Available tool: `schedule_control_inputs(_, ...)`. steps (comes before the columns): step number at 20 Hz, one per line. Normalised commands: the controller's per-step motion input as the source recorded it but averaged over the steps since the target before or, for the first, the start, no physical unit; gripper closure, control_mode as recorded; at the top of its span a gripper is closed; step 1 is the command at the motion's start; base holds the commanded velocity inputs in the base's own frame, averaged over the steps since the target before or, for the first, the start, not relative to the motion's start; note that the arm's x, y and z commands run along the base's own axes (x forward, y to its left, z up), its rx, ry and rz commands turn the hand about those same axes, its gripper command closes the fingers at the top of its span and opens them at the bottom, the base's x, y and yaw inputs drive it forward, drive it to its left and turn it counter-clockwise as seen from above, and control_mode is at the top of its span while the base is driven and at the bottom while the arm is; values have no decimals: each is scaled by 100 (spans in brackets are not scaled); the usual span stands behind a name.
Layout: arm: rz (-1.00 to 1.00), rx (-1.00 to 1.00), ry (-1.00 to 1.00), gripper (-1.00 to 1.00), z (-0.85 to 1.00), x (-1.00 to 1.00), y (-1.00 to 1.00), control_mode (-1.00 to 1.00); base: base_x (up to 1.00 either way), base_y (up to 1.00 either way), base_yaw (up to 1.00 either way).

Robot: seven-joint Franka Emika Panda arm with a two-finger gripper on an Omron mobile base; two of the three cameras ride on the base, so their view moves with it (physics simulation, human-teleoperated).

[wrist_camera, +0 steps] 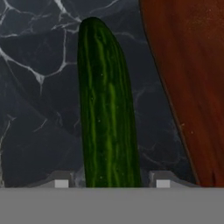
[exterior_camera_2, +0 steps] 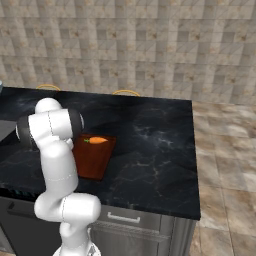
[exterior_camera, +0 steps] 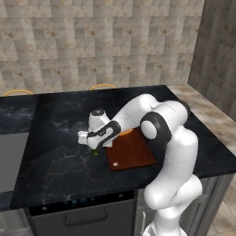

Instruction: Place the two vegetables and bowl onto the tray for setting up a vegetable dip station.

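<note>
In the hand view the black marble worktop [wrist_camera: 35, 109] with white veins takes the left of the frame; at centre a slim dark green cucumber [wrist_camera: 108, 109] with paler stripes lies on it, running from near the top edge down to the bottom, where its lower end sits between the two small grey fingertips [wrist_camera: 61, 180] of the tool [wrist_camera: 112, 181]; the fingertips stand a little off each side of the cucumber, and whether they press on it I cannot tell; at the right of that frame the flat reddish-brown wooden tray [wrist_camera: 192, 87] lies just beside the cucumber, a narrow strip of worktop between them. In the left base view the tool [exterior_camera: 94, 148] sits left of centre, low over the worktop [exterior_camera: 55, 138], with a speck of green under it at the tray's left edge; the tray [exterior_camera: 131, 154] lies at centre with a small white mark at its near left corner; the white arm [exterior_camera: 170, 152] bends over it from the lower right. In the right base view the arm [exterior_camera_2: 55, 150] rises at the left; right of it the tray [exterior_camera_2: 95, 155] lies on the worktop [exterior_camera_2: 150, 135], and a small orange carrot [exterior_camera_2: 97, 140] with a green top rests on the tray's far end, in the upper middle-left of the frame.
</note>
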Motion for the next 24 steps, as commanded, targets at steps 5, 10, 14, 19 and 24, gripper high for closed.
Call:
schedule_control_inputs(5,0,0,0,100,1,1,0,-100,0,0,0)
schedule_control_inputs(10,-1,0,0,100,22,0,0,-100,0,0,0)
schedule_control_inputs(14,-6,0,0,100,38,0,0,-100,0,0,0)
schedule_control_inputs(19,-8,0,0,100,43,0,0,-100,0,0,0)
schedule_control_inputs(24,-14,0,0,100,39,-3,-9,-100,0,0,0)
